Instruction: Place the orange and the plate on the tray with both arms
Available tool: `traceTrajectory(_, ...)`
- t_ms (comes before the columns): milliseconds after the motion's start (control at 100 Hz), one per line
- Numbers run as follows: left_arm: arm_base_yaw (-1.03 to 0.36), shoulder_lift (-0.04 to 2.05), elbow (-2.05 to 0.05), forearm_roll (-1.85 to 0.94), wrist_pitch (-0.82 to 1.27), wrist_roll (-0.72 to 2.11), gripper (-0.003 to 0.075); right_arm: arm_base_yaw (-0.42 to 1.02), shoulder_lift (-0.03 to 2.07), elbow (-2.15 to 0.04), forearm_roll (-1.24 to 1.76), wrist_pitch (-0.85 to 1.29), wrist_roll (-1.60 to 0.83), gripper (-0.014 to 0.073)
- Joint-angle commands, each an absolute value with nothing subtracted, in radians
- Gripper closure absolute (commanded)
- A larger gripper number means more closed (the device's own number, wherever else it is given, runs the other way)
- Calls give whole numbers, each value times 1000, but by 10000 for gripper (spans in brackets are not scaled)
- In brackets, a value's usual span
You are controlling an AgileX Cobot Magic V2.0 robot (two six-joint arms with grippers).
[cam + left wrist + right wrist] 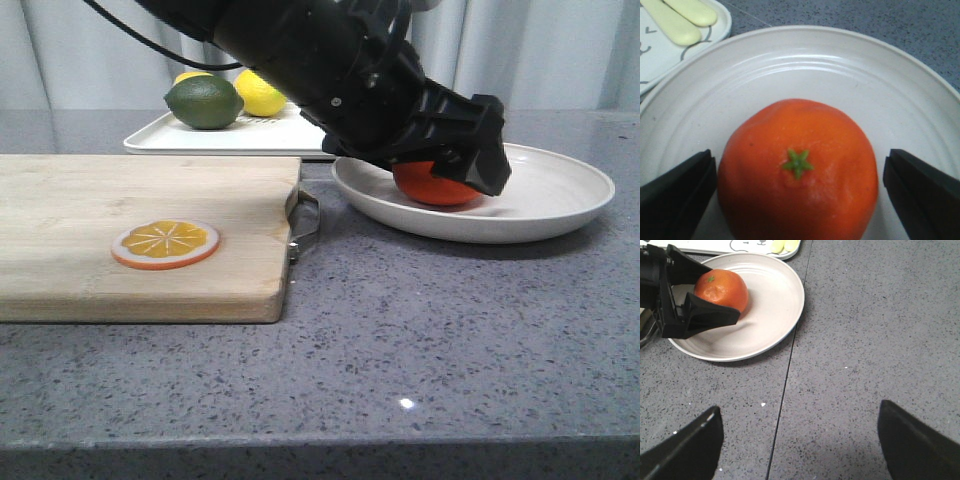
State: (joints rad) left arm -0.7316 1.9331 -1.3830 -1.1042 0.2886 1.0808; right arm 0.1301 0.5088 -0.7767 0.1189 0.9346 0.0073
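Orange (799, 170) sits in plate (560, 195), our left gripper (799, 192) wide astride; tray (200, 135) at ten o'clock awaits both; right gripper (797, 440) wide, idle.

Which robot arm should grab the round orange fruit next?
Neither; the left has just let it go in the plate. Its gripper sits open around the bright round orange on the off-white round plate, while the right gripper hangs over bare grey counter.

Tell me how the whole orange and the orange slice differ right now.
The orange is a whole round fruit with a green stem star; the orange slice is a flat disc showing cut segments. The orange sits in the plate, the slice lies on the cutting board. The left pincer straddles the orange, fingers apart and just opened; nothing is near the slice. Both share the orange colour.
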Motion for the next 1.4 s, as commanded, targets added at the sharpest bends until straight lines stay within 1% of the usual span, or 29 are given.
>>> traceTrajectory(0,-741,1882,-1415,-1144,301,1079,31,127,520,-809,124,869,6,-30)
traceTrajectory(200,-741,1835,-1417,-1144,311,1079,31,127,520,-809,124,870,6,-30)
traceTrajectory(390,-738,1738,-1414,-1142,301,1052,31,127,520,-809,114,870,6,-30)
traceTrajectory(600,-738,1585,-1346,-1112,199,1052,68,127,520,-809,94,881,6,-30)
traceTrajectory(760,-738,1431,-1191,-1108,89,1052,68,127,520,-809,93,880,6,-30)
traceTrajectory(1020,-738,1089,-859,-1098,-112,1052,69,127,520,-809,87,880,6,-30)
traceTrajectory(1210,-738,856,-659,-1098,-177,1052,69,127,520,-809,87,879,6,-30)
traceTrajectory(1390,-738,699,-509,-1098,-241,1052,69,127,520,-809,87,879,6,-30)
